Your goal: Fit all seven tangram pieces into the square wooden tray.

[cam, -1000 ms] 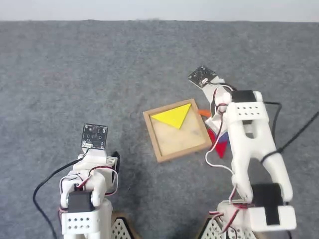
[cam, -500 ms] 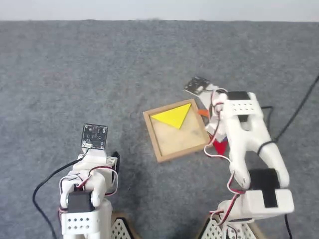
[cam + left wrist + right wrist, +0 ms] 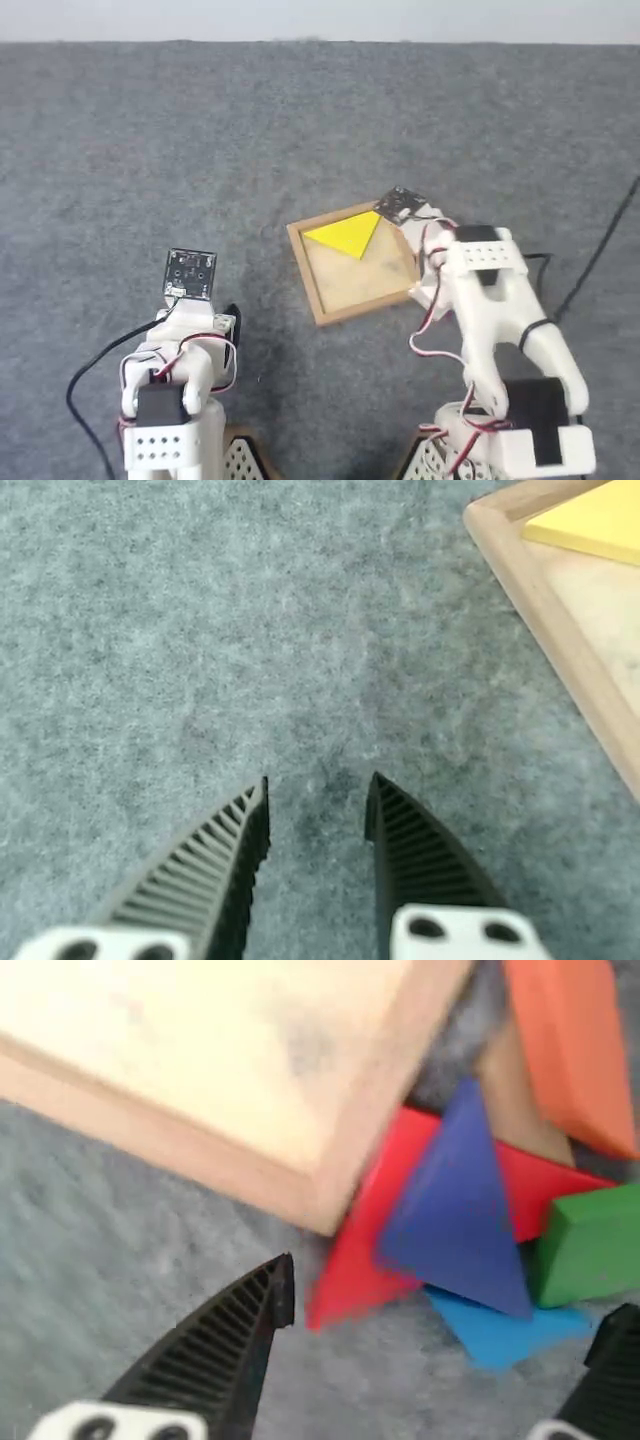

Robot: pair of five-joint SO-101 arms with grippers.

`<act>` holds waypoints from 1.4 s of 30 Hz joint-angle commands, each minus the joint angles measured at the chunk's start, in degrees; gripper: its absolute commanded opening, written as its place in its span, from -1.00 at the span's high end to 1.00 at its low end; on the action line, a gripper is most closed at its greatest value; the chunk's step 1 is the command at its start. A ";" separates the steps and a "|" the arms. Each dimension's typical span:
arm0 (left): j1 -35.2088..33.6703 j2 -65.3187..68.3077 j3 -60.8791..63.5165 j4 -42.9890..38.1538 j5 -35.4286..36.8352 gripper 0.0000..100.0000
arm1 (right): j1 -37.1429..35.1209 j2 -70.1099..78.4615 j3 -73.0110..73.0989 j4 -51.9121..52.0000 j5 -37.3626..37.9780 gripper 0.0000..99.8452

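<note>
Holding the left tool [image 3: 318, 780] open, low over the grey counter [image 3: 150, 630] beside a corner of the tray [image 3: 528, 600]. Holding the right tool [image 3: 450, 1290] spread wide above red, blue, orange and green pieces [image 3: 455, 1210] heaped against another corner. Inside the tray, a yellow triangle [image 3: 345, 236] along the far rim.

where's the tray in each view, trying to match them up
High view: tray mid-table, tilted, yellow triangle along its far edge.
Left wrist view: a tray corner beyond the left jaws, with the yellow triangle inside.
Right wrist view: a tray corner beyond the right jaws, next to the red piece.
Shared landmark: the grey mat under the tray.
</note>
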 commanded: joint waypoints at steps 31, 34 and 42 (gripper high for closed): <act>0.09 -1.58 -0.48 0.53 -0.35 0.69 | 0.92 6.64 -7.38 -4.97 -25.58 0.14; 0.09 -1.58 -0.48 0.53 -0.35 0.69 | -0.40 6.90 -7.65 -4.97 -25.58 0.14; 0.09 -1.58 -0.48 0.53 -0.35 0.69 | -9.54 7.34 -7.47 -5.14 -25.67 0.14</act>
